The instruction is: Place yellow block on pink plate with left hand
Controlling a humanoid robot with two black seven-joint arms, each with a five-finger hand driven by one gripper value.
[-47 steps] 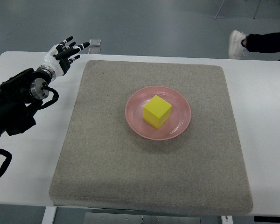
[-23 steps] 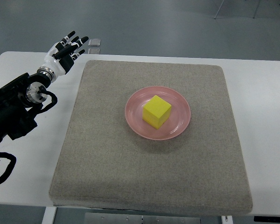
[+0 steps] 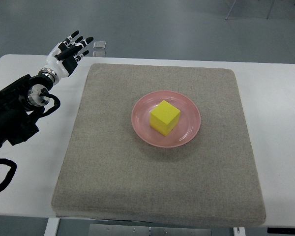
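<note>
Hovering empty near the table's [image 3: 19,66] far-left corner, left hand [image 3: 64,51], fingers [image 3: 81,43] seemingly splayed.

Left arm [image 3: 14,115] came in from the left edge, black and bulky, angled up toward the far-left corner of the worktop [image 3: 34,167]. Black cable looped off the forearm near the wrist, another loop low at the left edge. Round silver wrist joint [image 3: 38,93] sat between the black forearm and the white hand. Left hand [image 3: 64,50] was raised over the far-left edge of the worktop, palm white, fingers [image 3: 81,45] black-tipped, spread and extended, pointing up and to the right. Hand held nothing, touched nothing. Right arm not seen.
</note>
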